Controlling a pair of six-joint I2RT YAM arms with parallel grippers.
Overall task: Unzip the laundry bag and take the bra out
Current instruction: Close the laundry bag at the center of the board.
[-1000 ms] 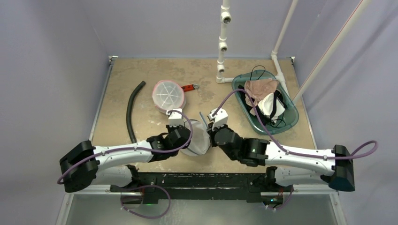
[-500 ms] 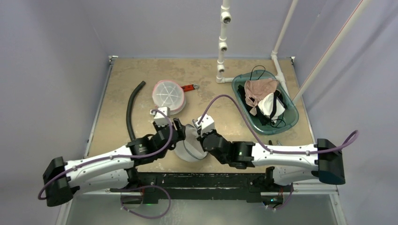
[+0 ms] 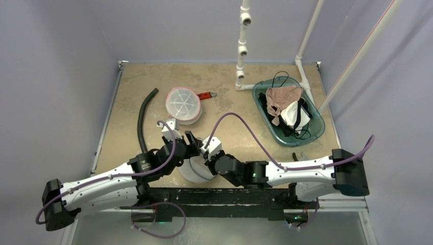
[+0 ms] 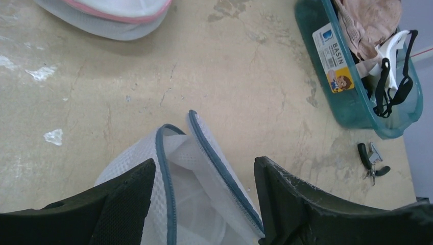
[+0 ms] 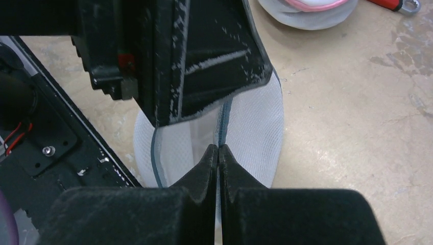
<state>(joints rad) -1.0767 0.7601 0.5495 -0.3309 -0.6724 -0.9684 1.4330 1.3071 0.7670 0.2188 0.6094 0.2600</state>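
Looking down from overhead, I see a white mesh laundry bag (image 3: 195,171) with blue-grey zip tape lying at the near edge of the tan table (image 3: 230,81), between my two arms. The right gripper (image 5: 218,151) is fully closed, its fingertips pinched together on the bag's zip line. The left gripper (image 4: 203,166) stands wide open, one black finger on either side of the bag's upper end, holding nothing. The zip is partly undone: its two tapes gape apart over white mesh, and I cannot tell what the bag contains. Well to the right of the bag and farther back sits a teal see-through plastic basin (image 3: 315,127) holding beige and black-and-white garments (image 3: 286,102). Behind the bag rests a round white mesh pod with a pink rim (image 3: 183,103). Behind and left of the bag lies a curved black hose (image 3: 141,122).
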